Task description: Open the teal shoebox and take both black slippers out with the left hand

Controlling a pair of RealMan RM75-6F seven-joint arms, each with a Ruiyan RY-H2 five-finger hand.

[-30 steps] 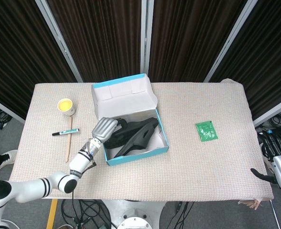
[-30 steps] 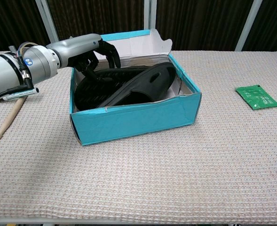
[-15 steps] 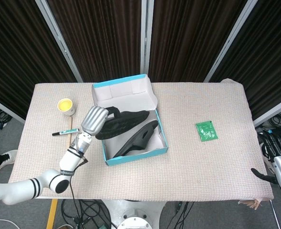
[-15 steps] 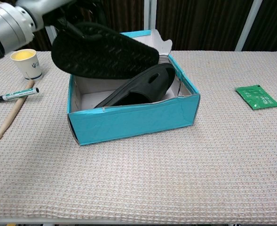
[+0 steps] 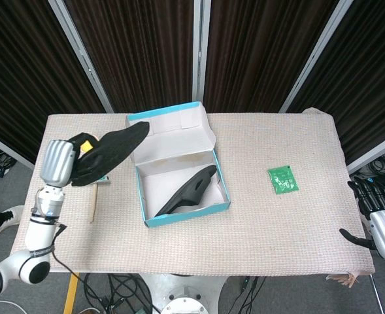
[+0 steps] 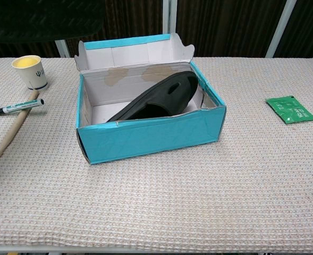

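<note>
One slipper (image 5: pixel 107 151) is held in the left hand (image 5: pixel 57 161), raised above the table's (image 5: pixel 277 222) left part, its fingers wrapped under the heel end and its toe end stretched out from the fingers toward the box (image 5: pixel 179 171). In the chest view only the dark underside of this slipper (image 6: pixel 39 20) is seen along the top left edge; the hand itself is out of that frame. The box is seen open, lid (image 5: pixel 169 134) tipped back on the far side, just beyond the held slipper's toe. The second slipper (image 5: pixel 187 190) is left inside, propped aslant against the right wall. Below and near the fingers, partly hidden by the held slipper, a cup (image 6: pixel 30 71), a marker (image 6: pixel 15 108) and a stick (image 6: pixel 14 130) are found on the table. The right hand (image 5: pixel 378 226) is kept off the table's right edge, fingers spread and holding nothing. A green packet (image 5: pixel 283 179) lies on the cloth between the box and that hand, well apart from both.
</note>
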